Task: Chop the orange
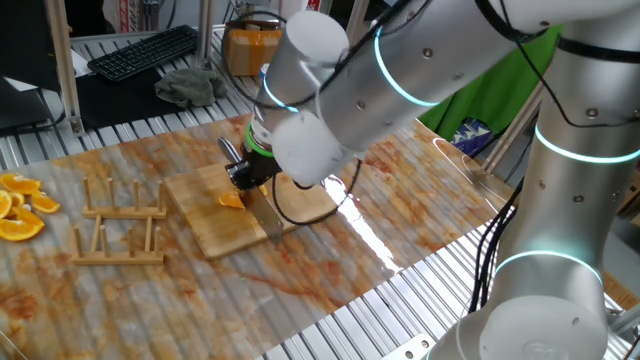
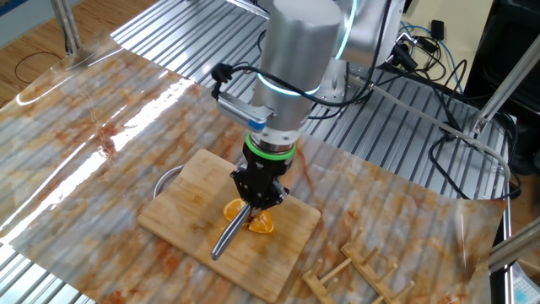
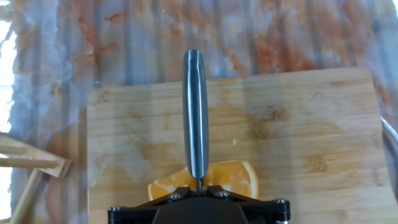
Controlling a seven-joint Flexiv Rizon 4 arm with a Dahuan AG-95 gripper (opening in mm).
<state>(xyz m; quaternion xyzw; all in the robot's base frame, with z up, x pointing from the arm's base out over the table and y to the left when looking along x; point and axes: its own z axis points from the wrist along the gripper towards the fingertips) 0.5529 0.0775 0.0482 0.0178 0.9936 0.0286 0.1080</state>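
chunky silver-grey metal robot arm (image 1: pixel 400 60) with glowing cyan rings at the joints, green band above the small black two-finger gripper (image 2: pixel 258 201), black cables looped alongside, tiny screws on the gripper's black body

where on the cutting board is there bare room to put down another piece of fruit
In the hand view, the cutting board is bare right of the knife, out to its far right edge, and also left of the knife toward the wooden rack. It is crowded near the gripper, where the orange lies under the knife.

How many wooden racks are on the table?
1: one rack stands upright left of the cutting board. The arm may hide more.
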